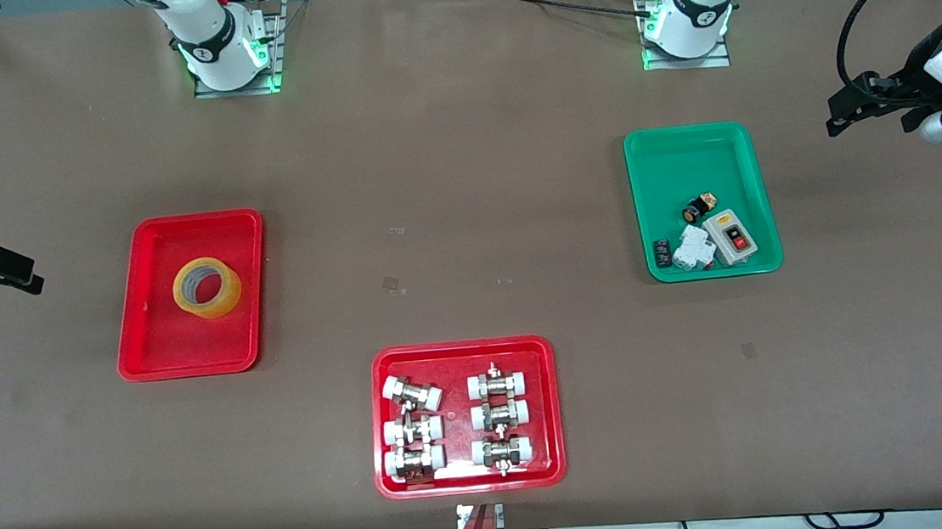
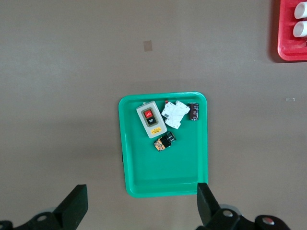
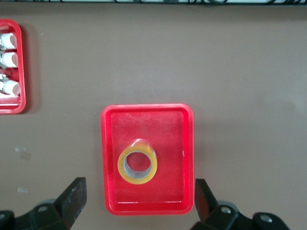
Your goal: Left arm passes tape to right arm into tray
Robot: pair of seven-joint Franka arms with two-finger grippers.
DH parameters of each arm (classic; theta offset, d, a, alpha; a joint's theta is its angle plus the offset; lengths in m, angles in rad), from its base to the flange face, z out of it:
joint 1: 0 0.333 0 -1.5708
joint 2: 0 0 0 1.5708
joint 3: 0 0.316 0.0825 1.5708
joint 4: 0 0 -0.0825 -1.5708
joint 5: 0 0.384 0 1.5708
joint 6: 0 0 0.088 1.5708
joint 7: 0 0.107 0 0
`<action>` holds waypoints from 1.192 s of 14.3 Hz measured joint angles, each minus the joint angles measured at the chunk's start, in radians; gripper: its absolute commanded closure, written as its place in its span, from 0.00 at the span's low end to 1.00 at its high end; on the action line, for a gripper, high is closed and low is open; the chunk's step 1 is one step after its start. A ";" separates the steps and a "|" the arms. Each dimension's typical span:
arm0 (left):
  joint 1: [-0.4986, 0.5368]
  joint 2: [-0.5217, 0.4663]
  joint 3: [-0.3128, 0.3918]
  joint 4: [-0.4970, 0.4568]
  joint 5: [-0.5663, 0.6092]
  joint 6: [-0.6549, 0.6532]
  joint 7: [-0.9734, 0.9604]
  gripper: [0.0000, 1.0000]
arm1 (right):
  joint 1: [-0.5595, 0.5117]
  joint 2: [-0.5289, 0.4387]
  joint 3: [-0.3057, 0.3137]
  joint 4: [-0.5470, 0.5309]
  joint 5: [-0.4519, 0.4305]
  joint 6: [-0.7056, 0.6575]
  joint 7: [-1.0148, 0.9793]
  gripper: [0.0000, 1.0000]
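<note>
I think the job is done now. The tape (image 1: 207, 287) lies flat in the tray (image 1: 155, 341), a little toward the tray's 12 o'clock end in the front view. No hand holds it.

The right gripper (image 3: 136, 203) hangs high over that tray, its jaws wide open and empty. The left gripper (image 2: 141, 203) hangs over the green tray (image 2: 165, 184), jaws wide open and empty too.

So I judge the next move is only to keep both arms up and away.

I count one tape, two red trays, one green tray. The red tray with pipe fittings (image 1: 471, 477) sits at 6 o'clock on the table and holds six fittings. The green tray holds about four small parts.
</note>
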 measured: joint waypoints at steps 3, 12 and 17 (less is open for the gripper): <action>0.000 0.002 0.000 0.001 0.000 0.000 0.000 0.00 | 0.002 -0.070 0.000 -0.123 -0.001 0.053 0.000 0.00; 0.000 0.003 0.000 0.003 0.000 -0.001 0.000 0.00 | 0.007 -0.223 0.000 -0.298 -0.003 0.057 -0.001 0.00; 0.000 0.003 0.000 0.003 0.000 -0.001 0.000 0.00 | 0.009 -0.226 -0.001 -0.299 -0.003 0.034 -0.001 0.00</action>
